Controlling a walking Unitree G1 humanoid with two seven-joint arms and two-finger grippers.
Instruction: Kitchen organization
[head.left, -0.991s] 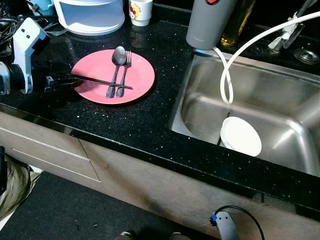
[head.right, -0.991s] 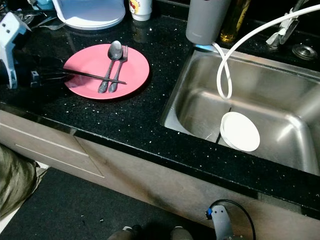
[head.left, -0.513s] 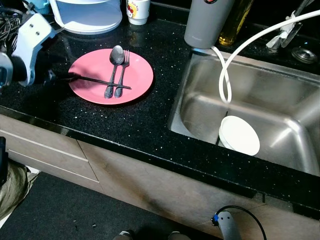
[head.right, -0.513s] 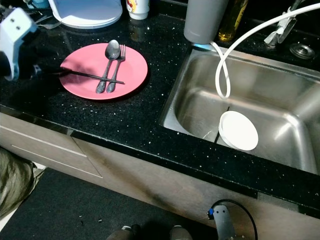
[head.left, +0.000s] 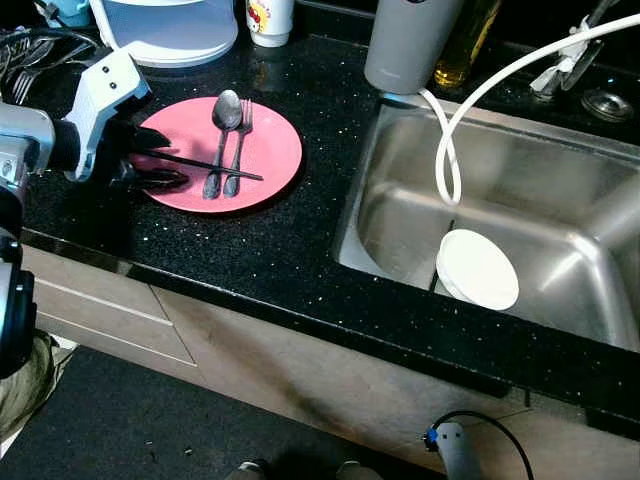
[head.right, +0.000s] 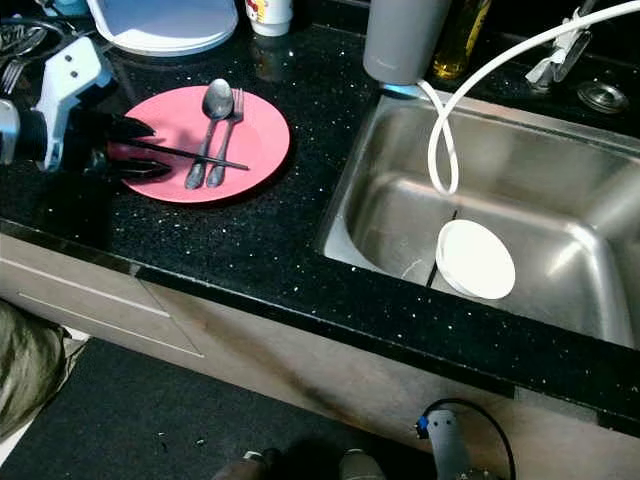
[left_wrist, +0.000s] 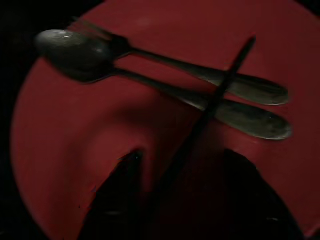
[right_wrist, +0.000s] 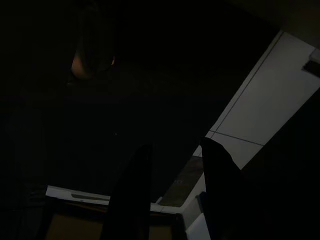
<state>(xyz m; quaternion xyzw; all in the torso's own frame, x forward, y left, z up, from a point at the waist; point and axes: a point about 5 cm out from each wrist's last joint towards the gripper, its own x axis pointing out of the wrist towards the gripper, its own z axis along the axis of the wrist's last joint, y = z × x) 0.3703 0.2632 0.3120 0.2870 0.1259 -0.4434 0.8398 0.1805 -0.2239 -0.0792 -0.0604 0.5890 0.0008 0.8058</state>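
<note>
We have our left claw (head.left: 160, 168) spread wide over the left edge of the pink plate (head.left: 270, 150) on the dark surface (head.left: 270, 250), straddling the chopsticks (left_wrist: 200, 125) lying across spoon (head.left: 222, 135) and fork (head.left: 242, 140). We judge closing on them comes next.

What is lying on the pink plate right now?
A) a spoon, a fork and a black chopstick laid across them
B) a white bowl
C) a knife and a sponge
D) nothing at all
A: the pink plate holds a spoon and a fork side by side, with a black chopstick crossing their handles.
</note>
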